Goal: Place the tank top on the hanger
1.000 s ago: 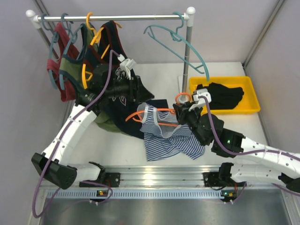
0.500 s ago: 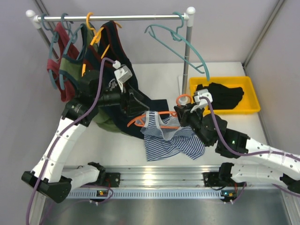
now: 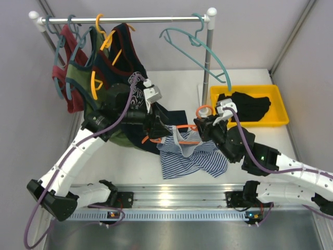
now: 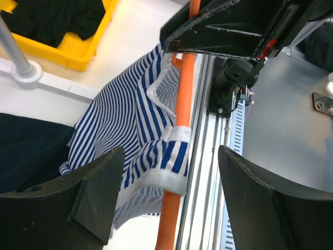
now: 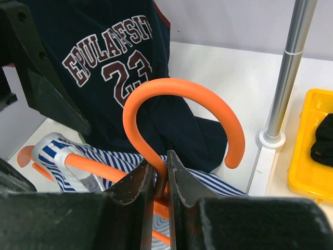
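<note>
White table (image 3: 177,86), grey walls (image 3: 250,31); left gripper (image 4: 170,155), released, is swinging in, seemingly straddling the hanger (image 5: 182,91); right gripper (image 5: 159,161) is clamping it.

Lit brightly and evenly from overhead in the top view, with only soft, pale shadows on the white surface (image 3: 171,86) around the left hand (image 3: 158,127) and the right hand (image 3: 200,126). Strong white glare on the metal rail (image 3: 166,200) well in front of both hands. Sharp throughout, with mild wide-lens stretch and the rack pole (image 3: 208,52) slanting.

From the left wrist: fingers (image 4: 78,203) dark, shaded and slightly soft at the bottom edge; striped top (image 4: 125,120) between them crisp.

From the right wrist: fingers (image 5: 130,203) near-black and blurred up close; hanger (image 5: 182,91) above them sharp; bright streak down the rack pole (image 5: 291,67) off to the right.
</note>
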`<action>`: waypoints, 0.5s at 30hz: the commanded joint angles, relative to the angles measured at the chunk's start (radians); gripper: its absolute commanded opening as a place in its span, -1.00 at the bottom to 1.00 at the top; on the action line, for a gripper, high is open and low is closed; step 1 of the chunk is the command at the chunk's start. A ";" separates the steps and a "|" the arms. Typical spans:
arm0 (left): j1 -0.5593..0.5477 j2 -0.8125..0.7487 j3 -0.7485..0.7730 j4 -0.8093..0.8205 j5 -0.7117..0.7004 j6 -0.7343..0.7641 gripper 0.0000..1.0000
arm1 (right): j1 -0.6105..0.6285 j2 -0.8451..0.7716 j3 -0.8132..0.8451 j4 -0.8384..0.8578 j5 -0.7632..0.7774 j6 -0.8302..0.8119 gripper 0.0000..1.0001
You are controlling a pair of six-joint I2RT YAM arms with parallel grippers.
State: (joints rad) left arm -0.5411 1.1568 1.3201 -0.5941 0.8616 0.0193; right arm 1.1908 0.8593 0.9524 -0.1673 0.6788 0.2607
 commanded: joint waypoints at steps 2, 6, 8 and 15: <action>-0.085 0.021 0.019 -0.013 -0.120 0.076 0.53 | 0.016 -0.009 0.071 0.026 -0.019 -0.005 -1.00; -0.123 0.041 0.024 -0.033 -0.177 0.093 0.42 | 0.016 -0.003 0.088 0.012 -0.024 -0.009 -1.00; -0.129 0.041 0.021 -0.033 -0.188 0.094 0.33 | 0.016 0.003 0.098 0.009 -0.027 -0.012 -1.00; -0.151 0.031 0.008 -0.015 -0.205 0.084 -0.52 | 0.016 0.023 0.115 0.012 -0.028 -0.015 -1.00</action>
State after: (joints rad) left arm -0.6788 1.2026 1.3201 -0.6319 0.6830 0.0914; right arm 1.1912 0.8753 1.0042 -0.2024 0.6640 0.2501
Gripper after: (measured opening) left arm 0.277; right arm 0.116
